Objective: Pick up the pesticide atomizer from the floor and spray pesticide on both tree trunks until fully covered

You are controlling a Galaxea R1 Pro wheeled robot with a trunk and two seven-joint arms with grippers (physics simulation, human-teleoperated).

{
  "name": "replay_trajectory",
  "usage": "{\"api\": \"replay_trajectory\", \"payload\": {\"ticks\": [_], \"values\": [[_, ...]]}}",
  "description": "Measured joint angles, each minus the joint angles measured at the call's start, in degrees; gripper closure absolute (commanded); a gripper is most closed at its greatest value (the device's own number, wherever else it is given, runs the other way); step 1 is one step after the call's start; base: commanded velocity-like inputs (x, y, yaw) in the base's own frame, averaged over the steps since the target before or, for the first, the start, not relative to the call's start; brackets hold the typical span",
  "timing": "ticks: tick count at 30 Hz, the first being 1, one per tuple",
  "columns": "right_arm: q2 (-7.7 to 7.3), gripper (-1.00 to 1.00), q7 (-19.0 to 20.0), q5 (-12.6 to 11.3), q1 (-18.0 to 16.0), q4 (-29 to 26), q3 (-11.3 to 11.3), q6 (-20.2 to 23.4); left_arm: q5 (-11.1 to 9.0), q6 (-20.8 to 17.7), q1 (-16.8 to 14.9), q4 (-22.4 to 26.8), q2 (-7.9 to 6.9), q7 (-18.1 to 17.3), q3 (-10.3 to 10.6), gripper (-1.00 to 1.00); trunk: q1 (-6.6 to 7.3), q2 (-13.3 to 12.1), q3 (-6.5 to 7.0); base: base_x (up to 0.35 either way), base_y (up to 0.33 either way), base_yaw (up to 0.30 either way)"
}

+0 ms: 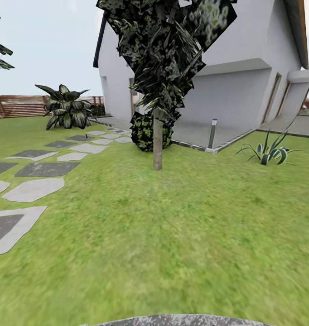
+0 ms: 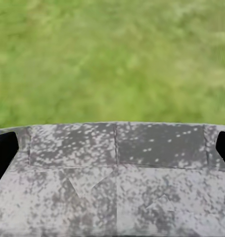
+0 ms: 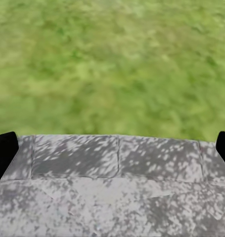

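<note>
One tree (image 1: 166,54) with dark green jagged foliage stands ahead on the lawn (image 1: 181,226), in front of the white house. Its pale grey-tan tree trunk (image 1: 157,145) rises straight out of the grass. The pesticide atomizer is out of view. In the left wrist view my left gripper (image 2: 112,148) hangs over grey mottled stone paving, with grass beyond; its dark fingertips (image 2: 3,153) sit far apart with nothing between them. My right gripper (image 3: 112,153) looks the same, its fingertips (image 3: 4,150) spread wide and empty.
Grey stone slabs (image 1: 34,188) run along the left toward a broad-leaved plant (image 1: 67,111) and the brown fence (image 1: 16,106). A round bush (image 1: 145,131) sits behind the trunk. A short post (image 1: 212,133) and a spiky plant (image 1: 270,151) stand at the right by the house (image 1: 245,81).
</note>
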State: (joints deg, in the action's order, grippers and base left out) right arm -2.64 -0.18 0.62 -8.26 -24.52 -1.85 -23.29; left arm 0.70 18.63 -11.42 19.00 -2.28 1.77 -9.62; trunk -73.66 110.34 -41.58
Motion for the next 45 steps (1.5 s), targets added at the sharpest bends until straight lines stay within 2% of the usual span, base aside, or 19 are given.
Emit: {"api": "replay_trajectory", "payload": {"ticks": [17, 37, 45], "values": [[0.00, -1.00, 0.0, 0.0, 0.0, 0.0, 0.0, 0.0, 0.0, -0.1, 0.0, 0.0, 0.00, 0.0, 0.0, -1.00, -3.73, 6.8, -3.14, 0.000, 0.000, 0.272], [0.00, -1.00, 0.0, 0.0, 0.0, 0.0, 0.0, 0.0, 0.0, 0.0, 0.0, 0.1, 0.07, 0.0, 0.0, -1.00, -8.13, 14.8, -8.02, 0.000, 0.000, 0.181], [0.00, -1.00, 0.0, 0.0, 0.0, 0.0, 0.0, 0.0, 0.0, 0.1, 0.0, 0.1, 0.00, 0.0, 0.0, -1.00, -8.13, 14.9, -8.59, 0.006, 0.000, 0.170]]}}
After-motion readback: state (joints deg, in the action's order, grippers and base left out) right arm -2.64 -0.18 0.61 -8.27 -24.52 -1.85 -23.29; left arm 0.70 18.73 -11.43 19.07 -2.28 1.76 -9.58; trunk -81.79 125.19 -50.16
